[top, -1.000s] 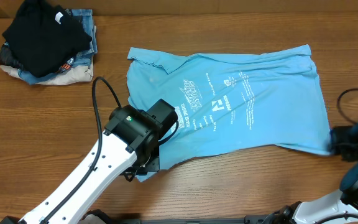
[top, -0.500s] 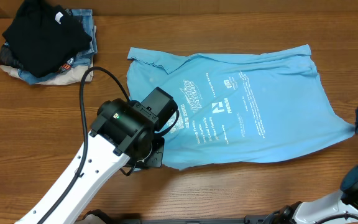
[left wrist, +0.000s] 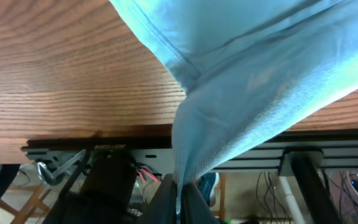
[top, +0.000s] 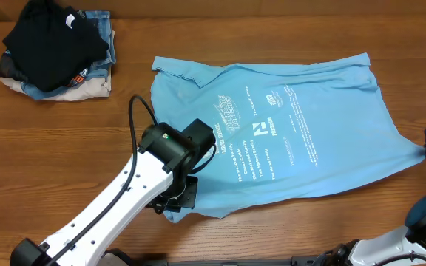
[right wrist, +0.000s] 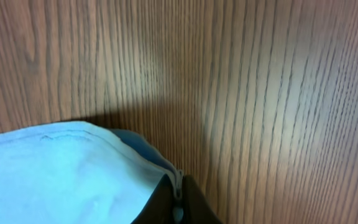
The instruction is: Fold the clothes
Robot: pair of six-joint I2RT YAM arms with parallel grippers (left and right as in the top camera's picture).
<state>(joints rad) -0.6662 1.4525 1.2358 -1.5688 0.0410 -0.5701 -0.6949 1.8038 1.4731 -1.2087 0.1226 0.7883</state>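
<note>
tabletop [top: 65, 140]: wood showing left of and in front of the shirt | shirt [top: 309, 111]: spread centre-right, print up | folded pile [top: 54, 52]: far-left corner, well apart | left end effector [left wrist: 179, 200]: arm hides it overhead; wrist view shows it pinching shirt's near-left corner by tabletop's front edge | right end effector [right wrist: 178, 200]: clamped on shirt's right corner

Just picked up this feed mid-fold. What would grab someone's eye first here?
The sky-blue T-shirt dominates, spread print-up across the middle of the wooden table. The left end effector pinches its near-left corner, and the right end effector pinches a hem corner at the shirt's right edge. A pile of folded clothes, black on top, sits in the far-left corner.
</note>
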